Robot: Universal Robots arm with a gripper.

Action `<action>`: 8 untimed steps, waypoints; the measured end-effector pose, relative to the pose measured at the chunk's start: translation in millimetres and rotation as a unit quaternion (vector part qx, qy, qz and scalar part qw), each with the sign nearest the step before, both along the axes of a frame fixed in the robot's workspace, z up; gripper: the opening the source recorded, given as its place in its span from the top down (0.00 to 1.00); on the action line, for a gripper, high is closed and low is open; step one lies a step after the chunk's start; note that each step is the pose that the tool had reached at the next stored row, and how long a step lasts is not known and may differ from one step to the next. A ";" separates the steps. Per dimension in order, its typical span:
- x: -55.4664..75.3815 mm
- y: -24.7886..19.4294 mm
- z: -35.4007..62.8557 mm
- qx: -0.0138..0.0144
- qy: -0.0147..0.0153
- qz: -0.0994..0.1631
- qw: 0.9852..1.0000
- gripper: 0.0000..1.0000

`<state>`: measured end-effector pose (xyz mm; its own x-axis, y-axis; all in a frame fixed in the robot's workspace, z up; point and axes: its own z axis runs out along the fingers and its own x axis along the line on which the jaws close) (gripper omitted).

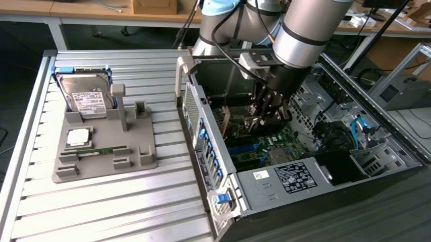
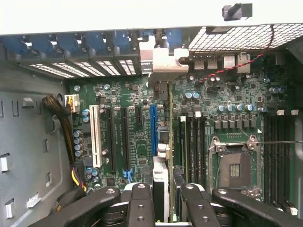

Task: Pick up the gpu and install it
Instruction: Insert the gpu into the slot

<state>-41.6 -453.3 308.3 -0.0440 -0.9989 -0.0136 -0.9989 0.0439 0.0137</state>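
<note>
From the exterior view's left I see the grey parts holder [image 1: 101, 151] on the slatted desk [image 1: 101, 212]. In it: silver hard drive [image 1: 88, 98] standing upright in its blue-edged slot at the back, CPU [image 1: 78, 136] lying flat in a square pocket mid-tray, green RAM stick [image 1: 98, 150] lying in the long groove just in front of the CPU. Other pockets of the holder look bare.

Moving right: open PC case [image 1: 303, 171] lying on its side, mobo [image 2: 137, 142] exposed inside. The tool [image 1: 269, 113] is down inside the case over the board, clenched on the gpu [image 2: 161, 189], which it holds edge-on between its fingers [image 2: 142, 203]. In the wrist view the card sits upright just beside the blue PCIe slot [image 2: 153, 130], its metal bracket [image 2: 161, 59] up against the case's rear slot openings. Can't tell if the card edge is fully seated. Further right inside the case: empty CPU socket [image 2: 235, 170], RAM slots [image 2: 194, 142], blue SATA cables [image 1: 357, 128].
</note>
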 end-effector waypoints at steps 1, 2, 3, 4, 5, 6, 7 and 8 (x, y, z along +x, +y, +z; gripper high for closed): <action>-0.2 -0.6 -0.5 0.000 0.000 0.000 1.000 0.73; -0.4 -1.1 -1.1 0.000 0.000 0.000 1.000 0.73; -1.4 -2.0 -2.4 0.000 0.000 0.000 1.000 0.73; -2.2 -2.4 -3.3 0.000 0.000 0.000 1.000 0.73; -2.9 -2.6 -3.9 0.000 0.000 0.000 1.000 0.73; -3.7 -2.7 -4.6 0.000 0.000 0.000 1.000 0.73; -4.4 -3.0 -5.2 0.000 0.000 0.000 1.000 0.73; -4.8 -3.6 -6.1 0.000 0.000 0.000 1.000 0.73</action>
